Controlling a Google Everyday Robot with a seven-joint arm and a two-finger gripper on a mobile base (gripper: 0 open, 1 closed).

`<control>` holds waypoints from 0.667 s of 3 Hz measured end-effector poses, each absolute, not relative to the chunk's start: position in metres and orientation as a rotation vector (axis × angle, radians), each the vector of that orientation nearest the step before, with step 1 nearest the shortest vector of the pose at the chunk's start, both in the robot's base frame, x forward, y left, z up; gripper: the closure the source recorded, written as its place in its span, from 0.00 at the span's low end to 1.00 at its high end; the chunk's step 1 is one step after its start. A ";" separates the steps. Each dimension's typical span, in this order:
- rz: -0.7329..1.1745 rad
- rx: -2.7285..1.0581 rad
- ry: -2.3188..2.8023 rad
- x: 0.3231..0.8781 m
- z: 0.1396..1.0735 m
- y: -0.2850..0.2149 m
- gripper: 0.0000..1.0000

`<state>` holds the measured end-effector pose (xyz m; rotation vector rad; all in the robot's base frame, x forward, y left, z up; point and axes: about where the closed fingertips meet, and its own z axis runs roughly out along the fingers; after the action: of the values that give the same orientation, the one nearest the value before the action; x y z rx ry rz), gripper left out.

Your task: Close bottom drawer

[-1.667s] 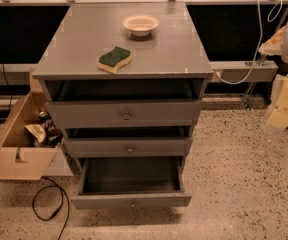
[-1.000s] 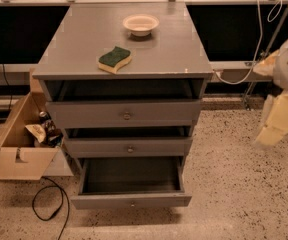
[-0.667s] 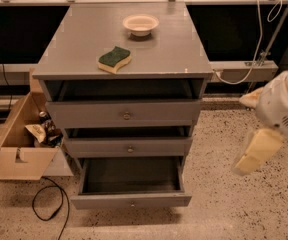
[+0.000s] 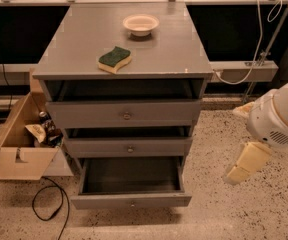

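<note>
The grey three-drawer chest (image 4: 124,44) stands in the middle of the camera view. Its bottom drawer (image 4: 131,200) is pulled well out, with a shallow front panel, a small round knob and an empty inside. The middle drawer (image 4: 129,146) and the top drawer (image 4: 126,115) stand only slightly out. My white arm (image 4: 279,116) comes in from the right edge. My gripper (image 4: 235,174), cream-coloured, hangs at the arm's lower end. It is to the right of the bottom drawer, higher than it and apart from it.
A white bowl (image 4: 140,24) and a green-and-yellow sponge (image 4: 115,59) lie on the chest top. An open cardboard box (image 4: 21,144) with clutter stands at the left. A black cable (image 4: 46,204) loops on the speckled floor. A white cable (image 4: 239,69) hangs behind on the right.
My arm has swung down and left from the right edge, bringing the gripper to just above the height of the chest top. The drawers have not moved.
</note>
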<state>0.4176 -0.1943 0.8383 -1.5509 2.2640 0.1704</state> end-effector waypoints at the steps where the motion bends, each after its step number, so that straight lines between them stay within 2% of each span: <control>1: 0.115 -1.620 2.211 0.433 0.808 -0.191 0.00; 2: 0.039 -1.757 2.124 0.463 0.739 -0.188 0.00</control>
<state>0.4631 -0.1875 0.7391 -1.7573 2.1240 0.0387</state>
